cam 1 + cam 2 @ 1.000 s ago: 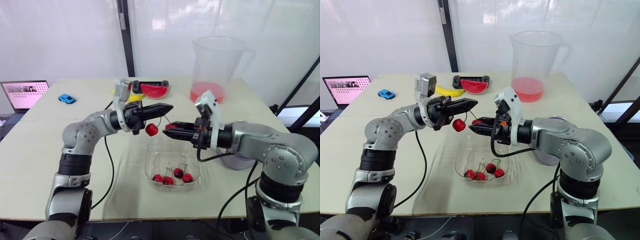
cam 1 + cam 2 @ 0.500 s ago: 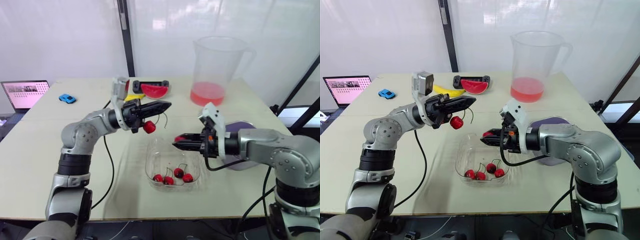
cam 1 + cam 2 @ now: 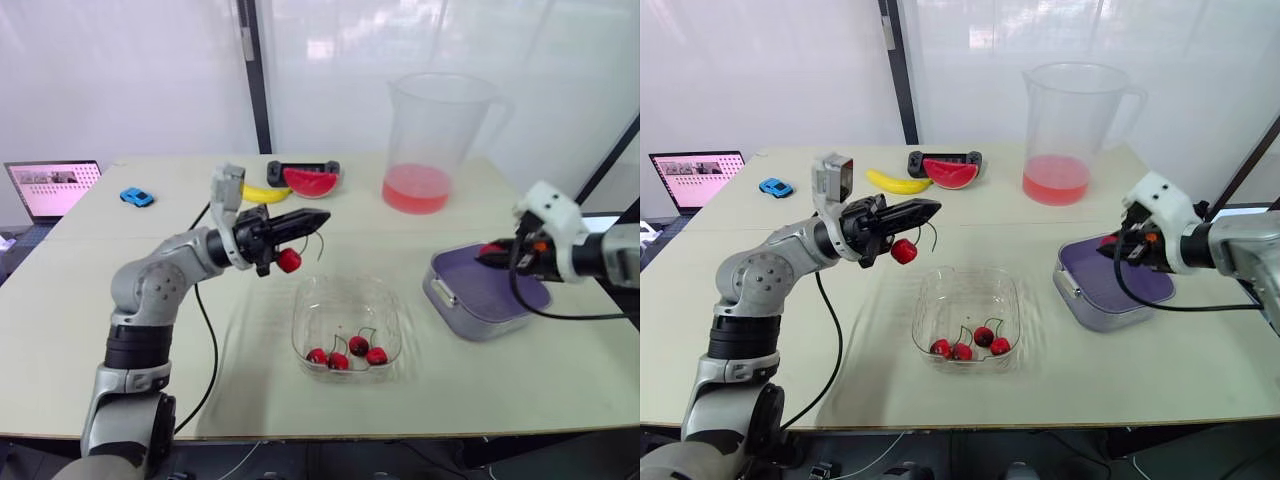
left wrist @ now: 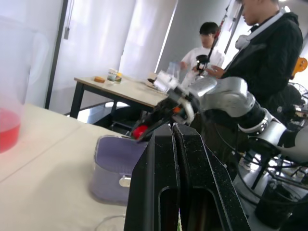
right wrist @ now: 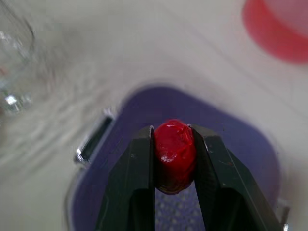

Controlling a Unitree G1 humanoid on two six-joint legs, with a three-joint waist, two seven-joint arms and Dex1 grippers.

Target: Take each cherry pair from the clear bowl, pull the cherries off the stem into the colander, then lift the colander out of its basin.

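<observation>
Left eye view sets the clear bowl (image 3: 300,322) nearest the robot on the table (image 3: 240,392), with four remaining cherries (image 3: 346,353) and their stalks lying at its near end

Above and just beyond the bowl's far left corner hangs the left gripper (image 3: 318,217). It is clamped on a stem (image 3: 319,240), and in the left wrist view its two fingers are pressed flat together. The stemmed cherry (image 3: 289,261) dangles under the fingers, clear of the bowl. The gripper's long axis points to the robot's right, across the bowl

To the right of the bowl and apart from it sits the purple colander (image 3: 485,300) in its basin. The right gripper (image 3: 487,254) hovers over its far side, pinching a single cherry (image 5: 174,154) between both fingers. The right wrist view shows this fruit directly above the perforated floor and inside the rim, so simply opening the fingers should probably drop it in

The stemmed cherry lies well apart from the colander, with the whole bowl between them. The right arm is the nearer one to the colander, so the two grippers would likely need to meet again over the table's middle for the next pull

Farthest back stand a pitcher (image 3: 437,130) of red liquid, a watermelon slice (image 3: 308,181), a banana (image 3: 262,192), a toy car (image 3: 133,197) and a laptop (image 3: 52,188)
</observation>
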